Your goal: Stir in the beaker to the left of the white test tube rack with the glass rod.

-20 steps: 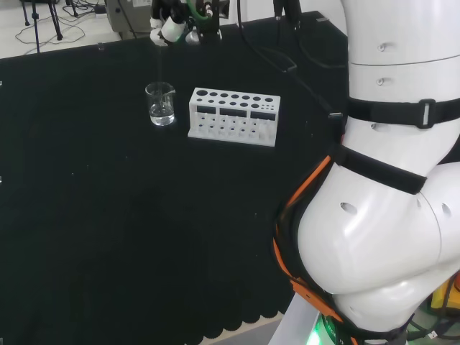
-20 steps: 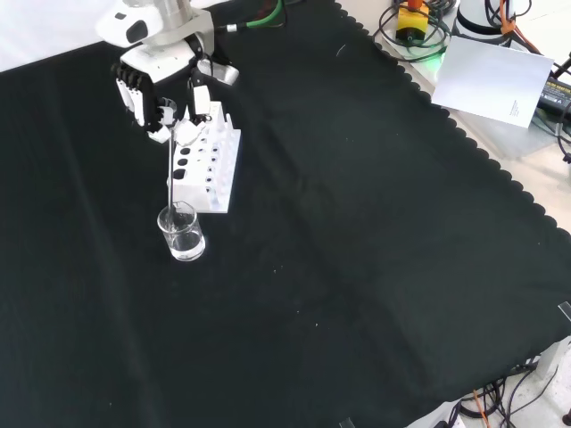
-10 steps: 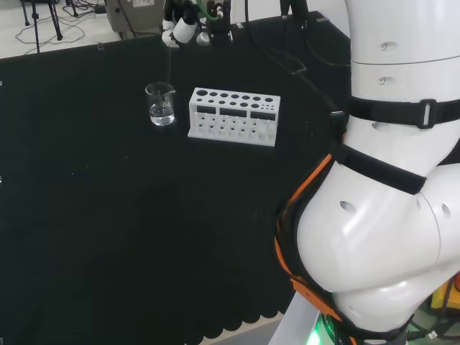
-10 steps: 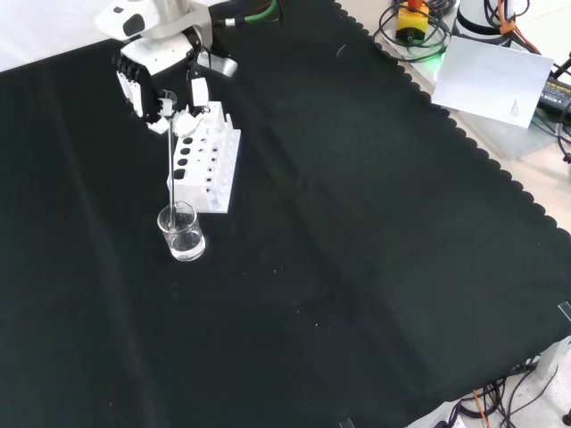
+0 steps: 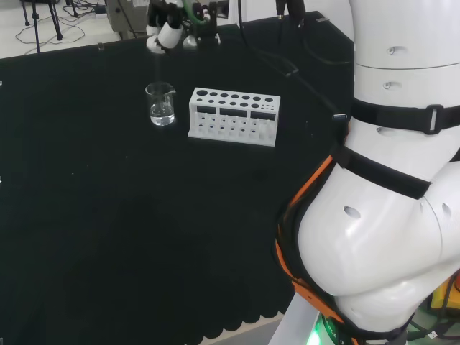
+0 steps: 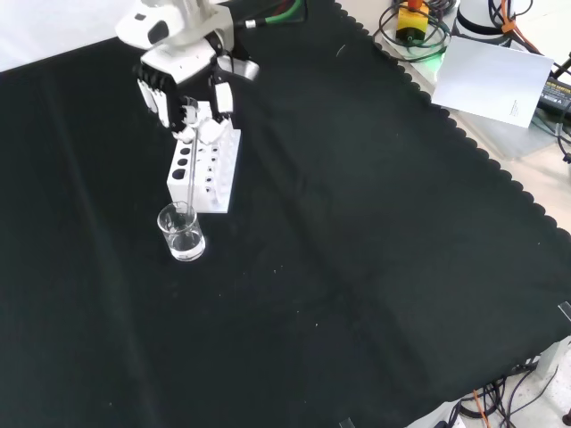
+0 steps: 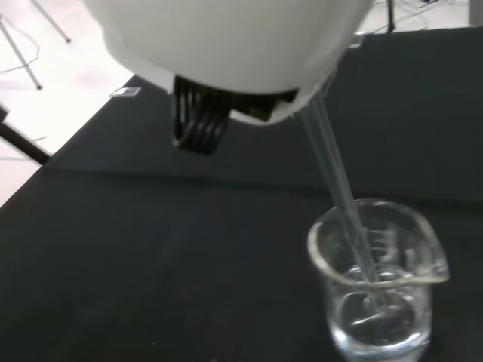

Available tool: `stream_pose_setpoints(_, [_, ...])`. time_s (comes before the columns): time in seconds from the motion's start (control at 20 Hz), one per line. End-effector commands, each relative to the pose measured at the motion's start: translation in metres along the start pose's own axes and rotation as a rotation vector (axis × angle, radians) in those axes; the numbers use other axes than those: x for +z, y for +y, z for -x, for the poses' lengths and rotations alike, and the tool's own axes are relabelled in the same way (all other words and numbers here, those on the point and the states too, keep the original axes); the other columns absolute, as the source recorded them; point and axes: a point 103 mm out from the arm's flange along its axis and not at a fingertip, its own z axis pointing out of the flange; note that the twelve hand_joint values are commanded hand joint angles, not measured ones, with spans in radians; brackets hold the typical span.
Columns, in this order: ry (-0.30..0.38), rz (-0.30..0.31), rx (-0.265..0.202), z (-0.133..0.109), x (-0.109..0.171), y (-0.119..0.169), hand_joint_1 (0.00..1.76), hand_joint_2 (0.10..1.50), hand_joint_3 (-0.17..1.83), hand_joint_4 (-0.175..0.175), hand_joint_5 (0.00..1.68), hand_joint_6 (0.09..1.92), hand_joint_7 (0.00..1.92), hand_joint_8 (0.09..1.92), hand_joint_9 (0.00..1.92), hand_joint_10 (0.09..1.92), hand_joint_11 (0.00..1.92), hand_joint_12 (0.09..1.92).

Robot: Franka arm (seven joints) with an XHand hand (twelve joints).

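Beaker (image 6: 181, 231): one, clear glass, upright on the black-clothed worktop (image 6: 357, 223), just in front of the near end of the rack in the front view.
Test tube rack (image 6: 205, 168): one, white, at 3 o'clock of the beaker in the head view.
Glass rod (image 6: 186, 174): one, pinched between the curled fingers and thumb of the hand (image 6: 185, 87); its lower end stands inside the beaker.
Wrist view: rod tip near the beaker floor, seemingly in a little clear liquid; the head view barely shows the rod.
Change: since half a second ago the hand has shifted toward 3 o'clock in the front view, leaving the rod tilted.
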Motion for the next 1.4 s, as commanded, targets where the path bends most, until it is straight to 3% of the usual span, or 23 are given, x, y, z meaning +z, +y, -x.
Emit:
stream_pose_setpoints(0.05, [-0.005, -0.02, -0.021, -0.015, 0.012, 0.014, 1.22, 0.42, 1.02, -0.175, 1.38, 0.67, 1.64, 0.96, 1.92, 0.63, 1.54, 1.05])
stream_pose_setpoints(0.2, [-0.01, -0.023, -0.019, -0.007, 0.018, 0.024, 1.22, 0.42, 1.02, -0.175, 1.38, 0.67, 1.64, 0.96, 1.92, 0.63, 1.54, 1.05])
stream_pose_setpoints(0.45, [-0.011, -0.024, 0.025, 0.024, 0.02, 0.033, 1.22, 0.42, 1.02, -0.175, 1.38, 0.67, 1.64, 0.96, 1.92, 0.63, 1.54, 1.05])
stream_pose_setpoints(0.8, [-0.01, -0.002, 0.084, 0.05, 0.002, 0.012, 1.22, 0.42, 1.02, -0.175, 1.38, 0.67, 1.64, 0.96, 1.92, 0.63, 1.54, 1.05])
stream_pose_setpoints(1.05, [-0.019, 0.004, 0.105, 0.045, -0.009, -0.013, 1.22, 0.42, 1.02, -0.175, 1.38, 0.67, 1.64, 0.96, 1.92, 0.63, 1.54, 1.05])
stream_pose_setpoints(1.4, [-0.014, -0.011, 0.07, 0.011, -0.005, -0.016, 1.22, 0.42, 1.02, -0.175, 1.38, 0.67, 1.64, 0.96, 1.92, 0.63, 1.54, 1.05])
